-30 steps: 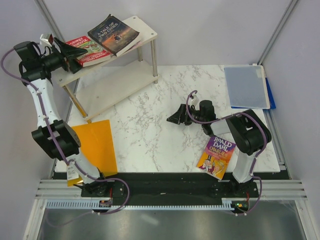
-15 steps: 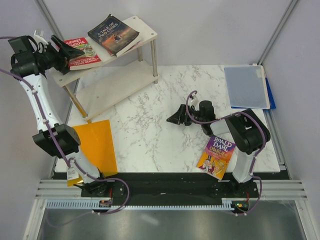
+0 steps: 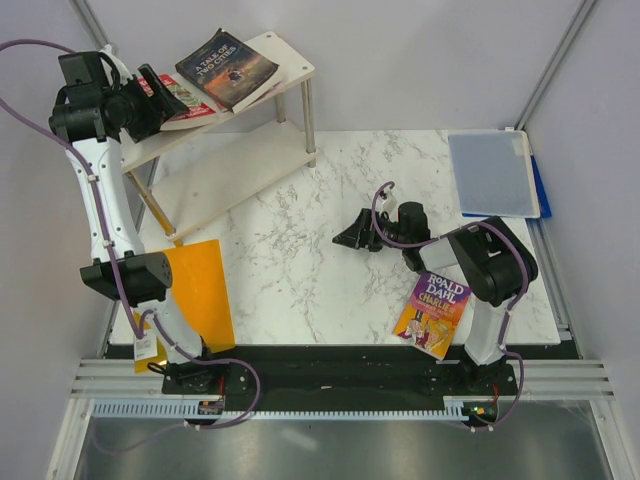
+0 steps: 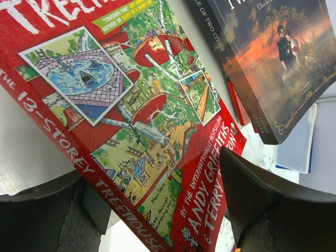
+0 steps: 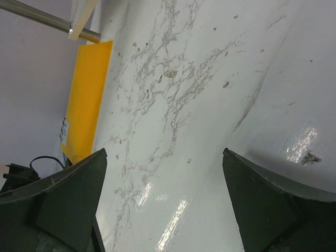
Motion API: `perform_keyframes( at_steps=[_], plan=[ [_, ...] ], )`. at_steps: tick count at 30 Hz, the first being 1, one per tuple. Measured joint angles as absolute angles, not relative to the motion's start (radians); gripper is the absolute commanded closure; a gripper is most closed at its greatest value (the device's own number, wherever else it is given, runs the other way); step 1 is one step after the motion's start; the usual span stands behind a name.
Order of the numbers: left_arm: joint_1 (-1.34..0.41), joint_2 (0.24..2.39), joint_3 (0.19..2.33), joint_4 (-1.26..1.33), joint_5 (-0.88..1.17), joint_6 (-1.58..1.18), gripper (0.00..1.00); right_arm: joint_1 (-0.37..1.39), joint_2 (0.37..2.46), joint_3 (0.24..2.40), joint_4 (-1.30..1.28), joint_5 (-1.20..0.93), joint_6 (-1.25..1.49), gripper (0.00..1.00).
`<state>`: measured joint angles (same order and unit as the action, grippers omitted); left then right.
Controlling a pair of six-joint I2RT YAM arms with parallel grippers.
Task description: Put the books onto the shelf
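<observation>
Landmark: the pale whitish wooden two-tier shelf (image 3: 288, 62) on slim metal legs stands at the far left of the white marble table (image 3: 300, 270).
Left gripper: the black left gripper (image 4: 152, 170) is up at the shelf's left end, level with its top board. Its jaws stand wide apart and clamp nothing, with a corner of the red-green book between them.
Red-green book: the red-green "Treehouse" paperback (image 4: 142, 105) lies cover up at the left end of the shelf's top board.
Dark book: the dark "A Tale of Two Cities" paperback (image 3: 228, 68) lies cover up on the same board, just right of the Treehouse paperback.
Purple-yellow book: the purple-yellow Roald Dahl paperback (image 3: 432, 313) lies on the table, well apart from the shelf, to its right and nearer the arms.
Right gripper: the black right gripper (image 5: 164, 157) sits low over bare marble, right of the shelf's lower board. Its jaws are spread wide with nothing between them.
Folder: the flat blue-grey folder (image 3: 492, 173) lies far to the shelf's right.
Sheet: the flat orange sheet (image 3: 195, 290) lies near the shelf's front left leg.
</observation>
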<state>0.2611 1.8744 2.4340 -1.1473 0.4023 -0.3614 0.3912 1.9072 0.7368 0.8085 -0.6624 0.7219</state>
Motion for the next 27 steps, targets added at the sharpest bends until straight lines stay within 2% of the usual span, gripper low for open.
perform_keyframes(
  at_steps=[27],
  plan=[
    [0.28, 1.884, 2.448, -1.124, 0.064, -0.336, 0.17, 0.391, 1.911, 0.737, 0.821, -0.683, 0.737, 0.02]
  ],
)
